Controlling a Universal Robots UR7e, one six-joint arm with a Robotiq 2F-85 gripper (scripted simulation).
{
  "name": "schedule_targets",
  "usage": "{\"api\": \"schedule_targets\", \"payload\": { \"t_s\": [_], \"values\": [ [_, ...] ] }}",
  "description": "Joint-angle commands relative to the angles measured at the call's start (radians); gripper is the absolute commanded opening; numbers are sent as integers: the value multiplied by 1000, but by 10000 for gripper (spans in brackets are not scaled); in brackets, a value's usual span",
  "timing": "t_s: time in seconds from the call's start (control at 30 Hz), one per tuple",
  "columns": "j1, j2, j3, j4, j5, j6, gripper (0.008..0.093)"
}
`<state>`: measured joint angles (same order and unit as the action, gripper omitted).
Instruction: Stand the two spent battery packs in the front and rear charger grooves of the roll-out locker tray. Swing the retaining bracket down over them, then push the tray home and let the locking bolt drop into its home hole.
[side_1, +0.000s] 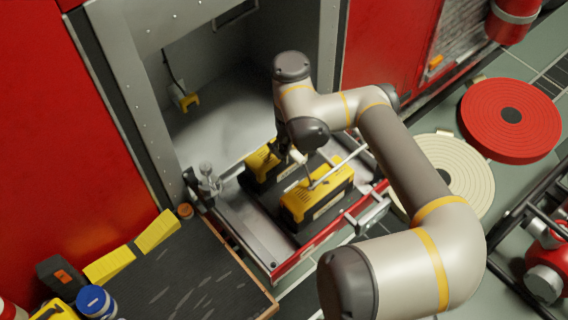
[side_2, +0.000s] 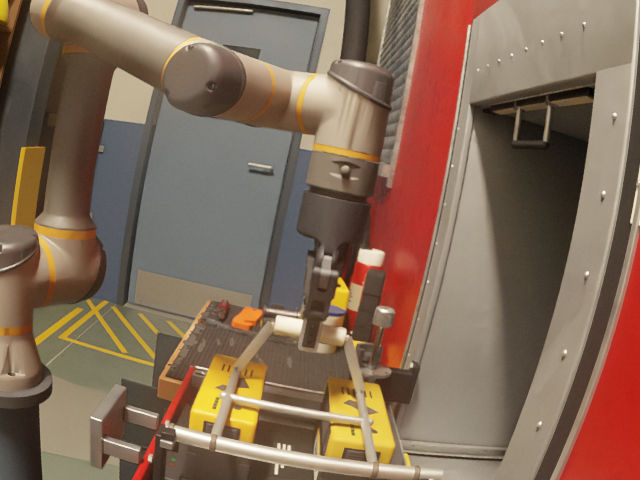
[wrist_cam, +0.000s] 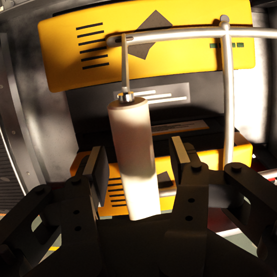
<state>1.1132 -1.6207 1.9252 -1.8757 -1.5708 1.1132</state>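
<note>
The cream handle (wrist_cam: 134, 155) of the retaining bracket (side_2: 289, 408) stands between my gripper's (wrist_cam: 137, 165) fingers, and the gripper is open and holds nothing. The bracket's silver rods lie low across the two yellow battery packs. The rear pack (side_1: 262, 162) and the front pack (side_1: 315, 192) stand upright in the black charger block of the roll-out tray (side_1: 300, 210). The tray is pulled out of the locker, with its red front edge (side_1: 330, 235) toward the floor. The locking bolt (side_1: 206, 172) with its round knob stands at the tray's left corner.
The grey locker bay (side_1: 220, 110) opens behind the tray, with steel frame posts on either side. A black-matted side table (side_1: 190, 280) with yellow wedges adjoins the tray's left. Coiled hoses (side_1: 510, 120) lie on the floor to the right.
</note>
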Motion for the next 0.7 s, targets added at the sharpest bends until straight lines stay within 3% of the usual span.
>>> {"api": "schedule_targets", "payload": {
  "t_s": [0.0,0.3,0.67],
  "values": [
    [0,0,0,0,0,0,500],
    [0,-5,-12,15,0,0,500],
    [0,-24,-79,102,0,0,500]
  ]
}}
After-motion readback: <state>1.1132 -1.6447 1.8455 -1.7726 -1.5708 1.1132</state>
